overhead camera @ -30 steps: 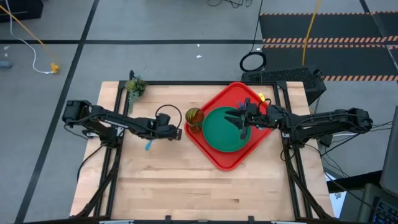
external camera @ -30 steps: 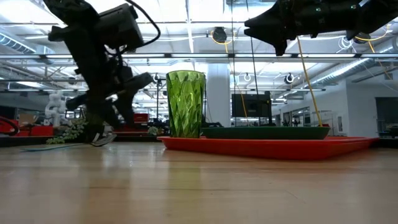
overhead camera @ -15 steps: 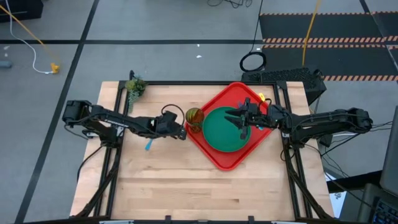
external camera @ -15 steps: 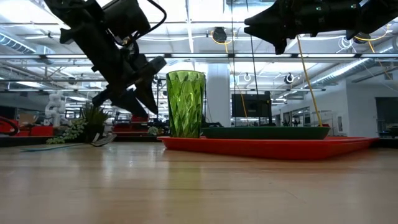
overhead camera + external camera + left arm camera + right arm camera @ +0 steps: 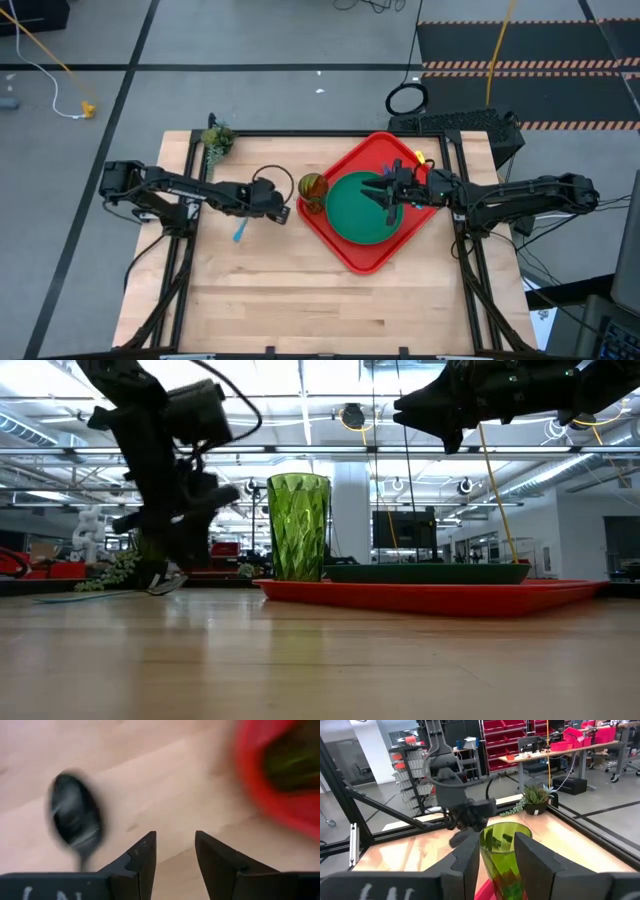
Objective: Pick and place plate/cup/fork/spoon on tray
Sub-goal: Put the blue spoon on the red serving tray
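The red tray (image 5: 345, 250) lies at the table's right, with the dark-green plate (image 5: 362, 212) on it. The green cup (image 5: 312, 190) stands upright at the tray's left corner and also shows in the low view (image 5: 298, 525). The spoon lies on the table, its light-blue handle (image 5: 239, 233) toward the near edge and its dark bowl (image 5: 75, 820) beside my left gripper. My left gripper (image 5: 283, 208) is open and empty, just left of the cup. My right gripper (image 5: 383, 192) is open and empty above the plate. The fork does not show.
A small potted plant (image 5: 216, 140) stands at the table's far left corner. A yellow object (image 5: 420, 157) lies at the tray's far-right edge. The black frame rails (image 5: 190, 170) run along the table's sides. Bare wood (image 5: 300, 310) spreads across the near half.
My left gripper went right toward the cup and rose a little, then drew back left and down to about where it was. It has stayed open. My right gripper, the cup, plate and tray have kept still.
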Motion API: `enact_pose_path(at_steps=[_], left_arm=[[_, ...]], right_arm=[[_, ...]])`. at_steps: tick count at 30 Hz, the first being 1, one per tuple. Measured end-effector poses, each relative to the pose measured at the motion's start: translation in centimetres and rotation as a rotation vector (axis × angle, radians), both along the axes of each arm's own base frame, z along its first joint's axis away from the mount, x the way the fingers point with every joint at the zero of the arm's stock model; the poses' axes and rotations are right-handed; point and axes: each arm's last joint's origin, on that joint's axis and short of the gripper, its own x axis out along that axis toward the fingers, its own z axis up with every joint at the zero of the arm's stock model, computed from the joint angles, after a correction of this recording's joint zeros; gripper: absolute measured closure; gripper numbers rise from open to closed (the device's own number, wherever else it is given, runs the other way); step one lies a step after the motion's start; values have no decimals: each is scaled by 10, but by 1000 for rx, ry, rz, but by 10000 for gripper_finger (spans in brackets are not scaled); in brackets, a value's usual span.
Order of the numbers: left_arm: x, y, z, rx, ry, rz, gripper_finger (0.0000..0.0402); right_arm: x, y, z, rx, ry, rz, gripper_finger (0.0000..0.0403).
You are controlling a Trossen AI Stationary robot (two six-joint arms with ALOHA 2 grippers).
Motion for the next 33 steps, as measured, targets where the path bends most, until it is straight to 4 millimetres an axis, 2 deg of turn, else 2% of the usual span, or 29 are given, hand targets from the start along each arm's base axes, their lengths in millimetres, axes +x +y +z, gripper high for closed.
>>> enact_pose_path(at_steps=[6, 12, 19, 25, 33], left_arm=[[-13, 7, -4, -25, 126, 45, 263], [-16, 7, -2, -19, 144, 32, 263], [-28, 6, -4, -28, 263, 59, 263], [-27, 7, -4, -4, 267, 55, 263], [-29, 7, -15, -6, 275, 33, 263]], right_arm=[[0, 0, 1, 1, -9, 0, 287], [0, 0, 2, 0, -20, 0, 287], [0, 0, 2, -3, -22, 0, 287], [0, 0, 2, -3, -22, 1, 287], [0, 1, 3, 8, -28, 29, 287]])
